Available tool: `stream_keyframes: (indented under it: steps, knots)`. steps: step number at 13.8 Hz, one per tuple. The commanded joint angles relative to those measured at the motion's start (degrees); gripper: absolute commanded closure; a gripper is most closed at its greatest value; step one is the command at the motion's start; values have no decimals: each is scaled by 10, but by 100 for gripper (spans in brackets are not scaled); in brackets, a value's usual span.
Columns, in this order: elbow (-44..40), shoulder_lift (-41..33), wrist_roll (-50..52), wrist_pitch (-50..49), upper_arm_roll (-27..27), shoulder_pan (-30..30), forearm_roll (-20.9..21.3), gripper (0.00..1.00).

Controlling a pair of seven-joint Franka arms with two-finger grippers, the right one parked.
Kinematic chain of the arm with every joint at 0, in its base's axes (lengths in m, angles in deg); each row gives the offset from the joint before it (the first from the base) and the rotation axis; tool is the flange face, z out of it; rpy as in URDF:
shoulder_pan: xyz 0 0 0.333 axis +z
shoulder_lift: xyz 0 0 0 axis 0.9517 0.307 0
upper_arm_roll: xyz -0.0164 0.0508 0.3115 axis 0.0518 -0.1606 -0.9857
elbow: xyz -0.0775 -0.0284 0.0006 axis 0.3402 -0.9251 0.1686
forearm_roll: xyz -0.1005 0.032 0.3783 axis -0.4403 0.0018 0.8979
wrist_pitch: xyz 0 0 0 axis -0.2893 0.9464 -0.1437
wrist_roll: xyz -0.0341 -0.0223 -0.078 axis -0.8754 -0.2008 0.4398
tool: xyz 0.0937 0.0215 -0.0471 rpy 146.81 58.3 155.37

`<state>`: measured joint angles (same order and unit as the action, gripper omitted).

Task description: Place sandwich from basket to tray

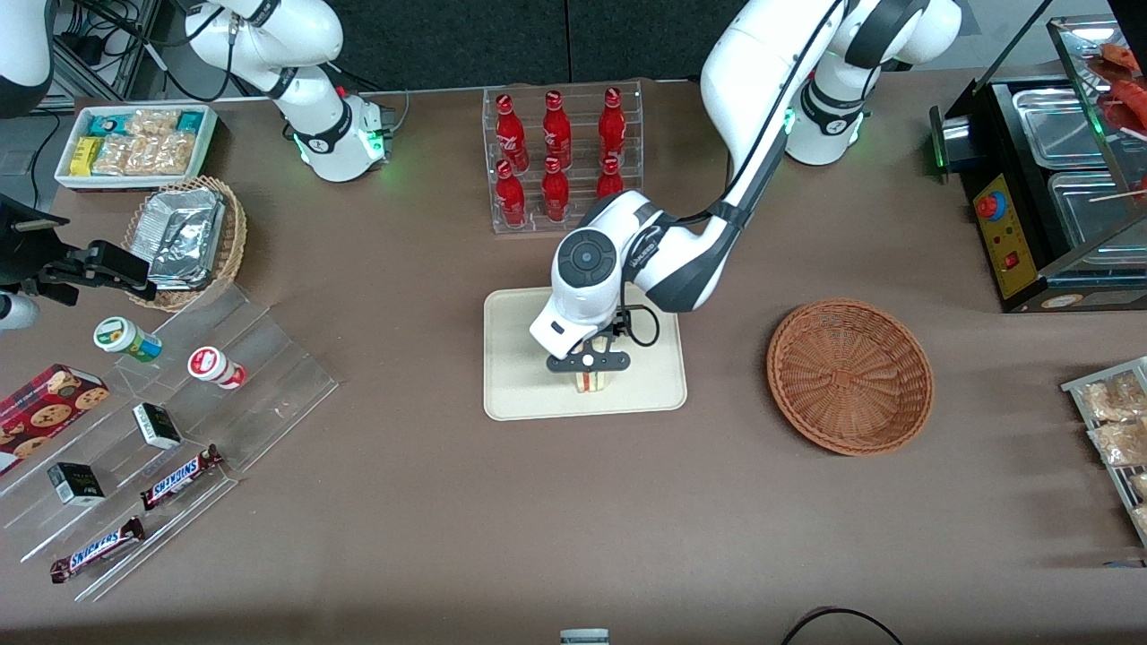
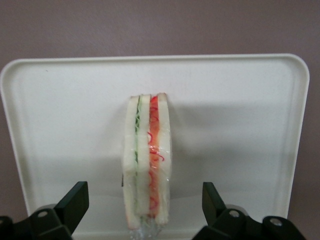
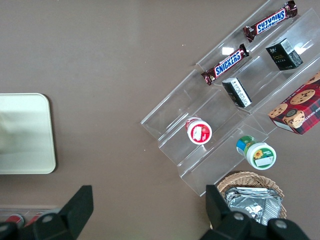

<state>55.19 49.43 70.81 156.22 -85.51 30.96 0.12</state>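
Front view: black two-finger gripper (image 1: 589,369) directly over the cream-beige rectangular tray (image 1: 520,394). Small triangular white-bread sandwich (image 1: 590,382) stands on the tray beneath it. Round reddish-brown wicker basket (image 1: 849,376) lies toward the working arm's end.

Left wrist view: fingers (image 2: 74,201) spread wide, well clear of sandwich (image 2: 148,165); sandwich on edge on tray (image 2: 60,115).

Right wrist view: two tray corners show.

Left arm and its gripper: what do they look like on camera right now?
The left arm has glossy white shells with dark grey joint bands, a round grey cap at the wrist, a green light at its base and a thin black cable looping near the wrist. Its gripper, above the tray, has a black crossbar and black wedge-shaped fingers.
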Motion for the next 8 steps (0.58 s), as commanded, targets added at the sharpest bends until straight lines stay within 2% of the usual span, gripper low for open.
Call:
stream_keyframes:
  steps: [1, 2, 5, 8]
  knots:
    - [-1, -31, -107, -47, -4, 41, -10, 0]
    - [0, -42, -139, -62, -4, 57, -10, 0]
    - [7, -77, -110, -100, -6, 92, -7, 0]
    - [13, -106, -156, -131, -5, 140, -3, 0]
